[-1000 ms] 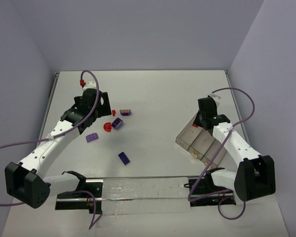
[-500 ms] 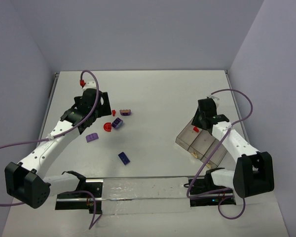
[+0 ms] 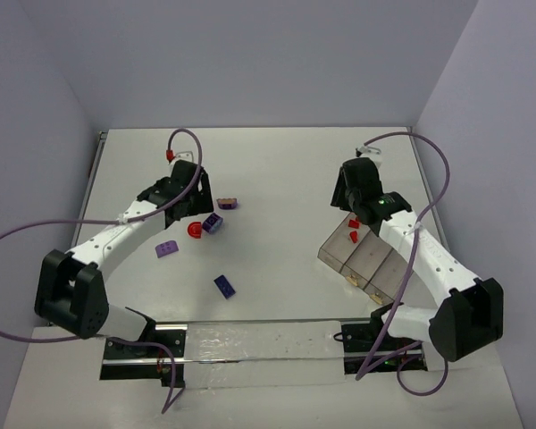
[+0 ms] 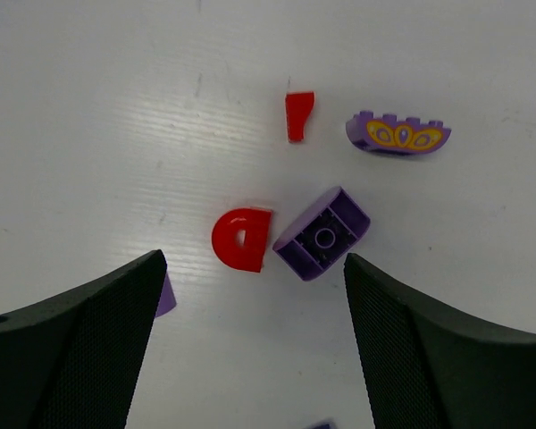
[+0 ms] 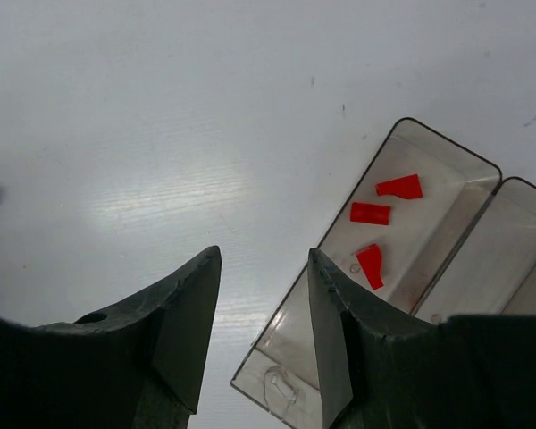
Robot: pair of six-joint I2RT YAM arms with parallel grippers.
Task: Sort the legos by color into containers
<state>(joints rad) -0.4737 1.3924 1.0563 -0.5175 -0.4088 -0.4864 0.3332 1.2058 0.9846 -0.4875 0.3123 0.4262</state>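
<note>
White worktop (image 3: 277,170) holds most purple and red plastic bricks (image 4: 322,234); only three tiny red pieces (image 5: 371,213) lie in the clear smoky tray (image 5: 424,241). My left hand (image 4: 252,268) is spread wide, right hand (image 5: 263,253) half-spread, both empty.

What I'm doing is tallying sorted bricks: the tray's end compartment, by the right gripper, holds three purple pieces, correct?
Not quite. The three pieces in the end compartment of the tray are red, not purple, as the right wrist view shows plainly. The count of three and the compartment are as you said.
</note>
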